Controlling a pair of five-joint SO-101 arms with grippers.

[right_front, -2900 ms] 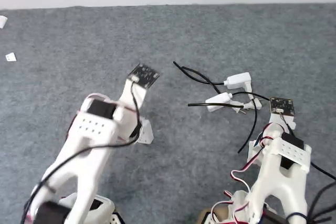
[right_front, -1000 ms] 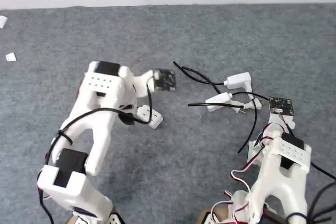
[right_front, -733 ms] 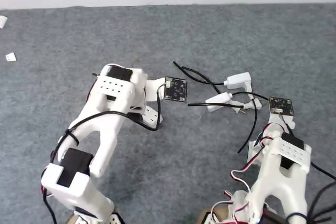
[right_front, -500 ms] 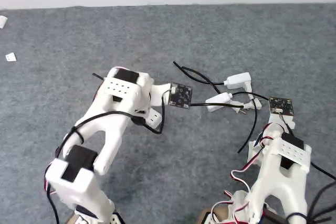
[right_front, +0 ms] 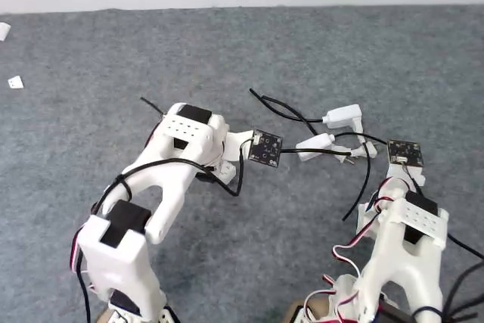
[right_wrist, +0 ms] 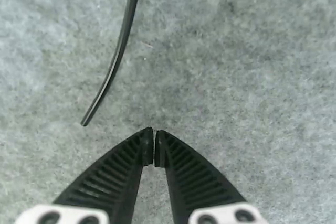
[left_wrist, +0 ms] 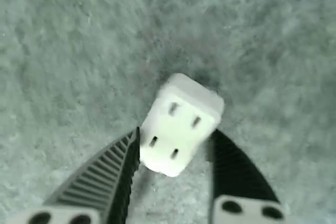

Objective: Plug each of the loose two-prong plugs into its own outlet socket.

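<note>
Currently the white outlet block (left_wrist: 181, 121) sits between the fingers of the left claw (left_wrist: 174, 139), which is clenched on its two sides. Its slotted face is turned toward the wrist camera, and a shadow on the grey surface (right_front: 302, 51) below suggests it is held just off the fabric. Four slots show in two pairs, and every one is empty: no prongs are seated yet.

The two loose plugs lie to the right of that arm in the high view. The lower plug (right_front: 316, 144) is near the arm's wrist and the upper plug (right_front: 344, 116) is just beyond it. Both trail black cords (right_front: 281, 111) that loop across each other.

The right claw (right_wrist: 154, 140) hangs clenched and empty over bare fabric, with a cut end of black cable (right_wrist: 116, 61) lying near it.

The step in hand looks like bringing socket and plug together. Next, I judge, the right claw must open and take the lower plug by its body. The prongs then need to be lined up square with one pair of slots while the left claw holds the block steady. The crossed cords may drag the other plug along.
</note>
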